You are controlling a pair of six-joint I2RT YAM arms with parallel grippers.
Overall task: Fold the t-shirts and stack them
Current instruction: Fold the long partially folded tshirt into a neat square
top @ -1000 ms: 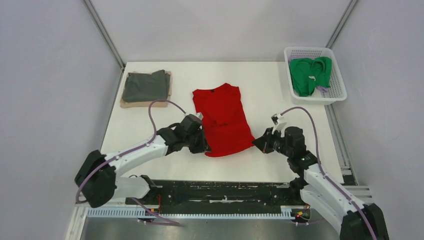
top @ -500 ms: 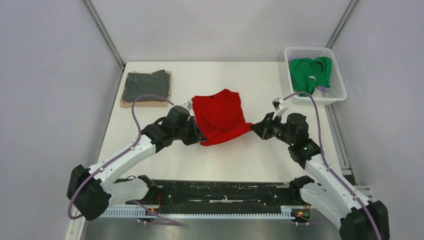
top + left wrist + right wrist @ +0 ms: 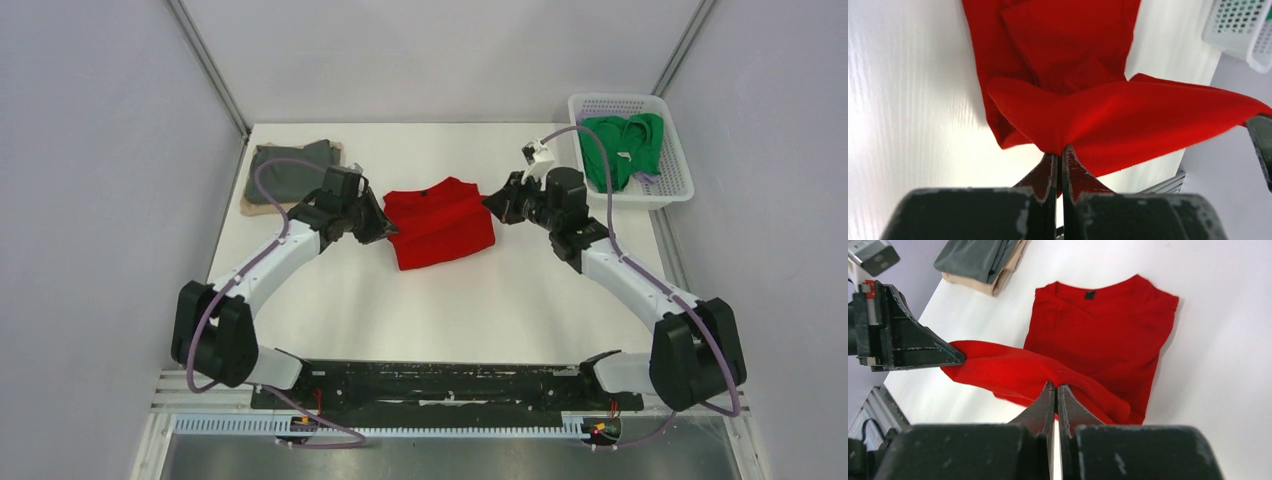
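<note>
Closed in on three sides by pale grey walls (image 3: pixel 100 150), joined at silver metal corner posts (image 3: pixel 205 65). Floored by a glossy white rectangular tabletop (image 3: pixel 430 310), edged nearest by a black metal rail (image 3: pixel 440 385). Evenly lit.

One red t-shirt (image 3: pixel 440 224), one grey (image 3: pixel 975 257), one tan (image 3: pixel 1000 282), one green (image 3: pixel 620 145); one basket (image 3: pixel 672 186); two arms (image 3: pixel 268 268) (image 3: pixel 628 278).

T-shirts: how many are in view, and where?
4. The red t-shirt lies mid-table, its edge pinched by the left gripper and right gripper; the dark grey t-shirt sits folded on the tan t-shirt, far left; the green t-shirt lies in the basket, which may hide more.
</note>
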